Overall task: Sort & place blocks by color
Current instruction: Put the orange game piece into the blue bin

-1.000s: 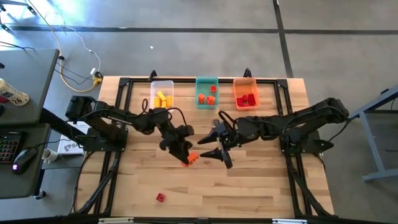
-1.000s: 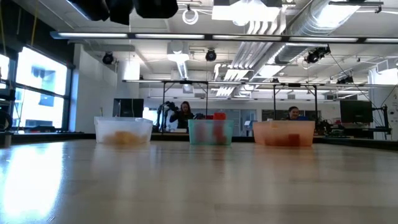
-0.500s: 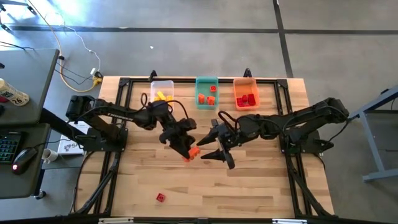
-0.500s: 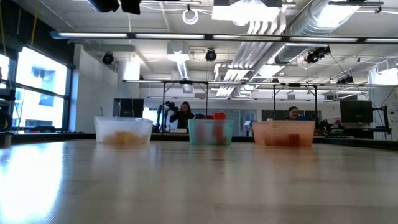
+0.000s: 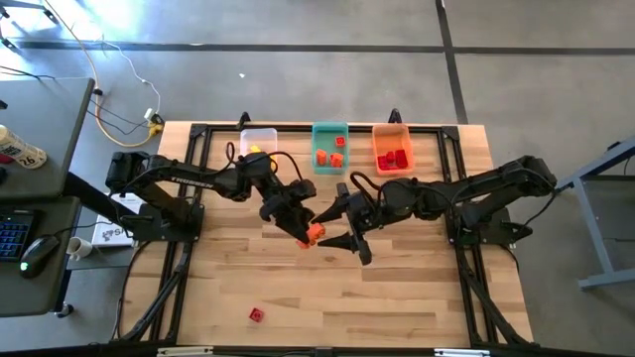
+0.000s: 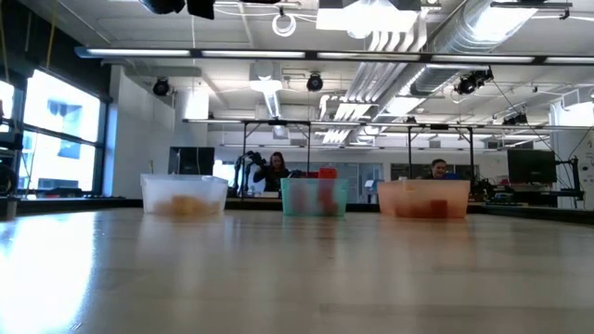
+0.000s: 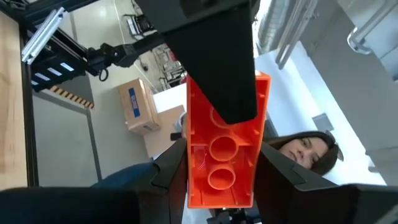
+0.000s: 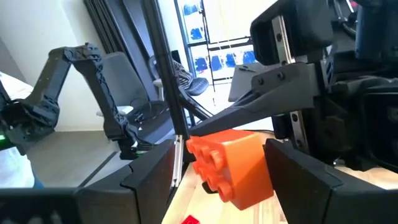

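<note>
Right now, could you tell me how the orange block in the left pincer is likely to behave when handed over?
The orange block looks like hard moulded plastic with a hollow underside, so it is probably stiff and light. The left pincer clamps its smooth flat sides, so it might slip if nudged. Being boxy with studs, it should not roll; the open right pincer waits alongside.

1. No text, brand, number or sign can be read in any of the views.
2. The brown cardboard box (image 7: 139, 108) in the left wrist view bears a blue label, too small to read.
3. The white sheet (image 5: 112, 233) at the table's left edge in the high view carries dark print that cannot be made out.
</note>
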Robot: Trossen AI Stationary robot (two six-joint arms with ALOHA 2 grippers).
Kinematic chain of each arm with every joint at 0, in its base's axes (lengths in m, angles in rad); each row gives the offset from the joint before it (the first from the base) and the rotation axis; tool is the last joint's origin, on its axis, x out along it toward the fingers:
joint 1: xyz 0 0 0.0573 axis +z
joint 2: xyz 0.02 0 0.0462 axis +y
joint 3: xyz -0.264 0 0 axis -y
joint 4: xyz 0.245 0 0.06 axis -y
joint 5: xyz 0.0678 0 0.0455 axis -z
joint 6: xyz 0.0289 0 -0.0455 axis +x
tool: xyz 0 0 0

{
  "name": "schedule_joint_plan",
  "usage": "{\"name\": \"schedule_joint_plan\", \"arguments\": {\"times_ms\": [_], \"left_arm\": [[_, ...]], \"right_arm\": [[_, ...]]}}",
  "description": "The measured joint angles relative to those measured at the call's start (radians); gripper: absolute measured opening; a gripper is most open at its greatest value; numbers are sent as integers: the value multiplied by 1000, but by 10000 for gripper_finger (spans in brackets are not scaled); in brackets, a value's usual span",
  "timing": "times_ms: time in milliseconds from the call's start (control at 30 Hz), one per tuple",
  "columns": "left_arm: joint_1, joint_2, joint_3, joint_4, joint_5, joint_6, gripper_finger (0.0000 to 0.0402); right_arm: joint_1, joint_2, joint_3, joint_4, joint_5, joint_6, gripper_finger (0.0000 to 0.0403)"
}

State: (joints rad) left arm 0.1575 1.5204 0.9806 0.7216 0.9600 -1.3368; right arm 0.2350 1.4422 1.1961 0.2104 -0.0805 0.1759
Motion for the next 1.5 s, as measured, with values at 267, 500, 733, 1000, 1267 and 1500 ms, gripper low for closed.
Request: {"name": "schedule_joint_plan", "arguments": {"times_ms": [267, 500, 733, 1000, 1267, 1500], "left_arm": [[26, 0, 0, 0, 5, -37, 119], [50, 0, 0, 1, 8, -92, 119], [79, 0, 0, 4, 58, -136, 119], [86, 2, 0, 6, 121, -161, 119], [97, 2, -1, 5, 115, -163, 131], [124, 4, -1, 2, 93, -148, 161]], "right_arm": [[-8, 0, 0, -2, 10, -1, 238], [-32, 0, 0, -4, 4, -1, 216], [-43, 0, 1, -31, 6, -2, 156], [-48, 0, 2, -47, 8, -2, 131], [-50, -1, 2, -56, 1, -41, 76], [-52, -2, 2, -70, 20, -41, 76]]}}
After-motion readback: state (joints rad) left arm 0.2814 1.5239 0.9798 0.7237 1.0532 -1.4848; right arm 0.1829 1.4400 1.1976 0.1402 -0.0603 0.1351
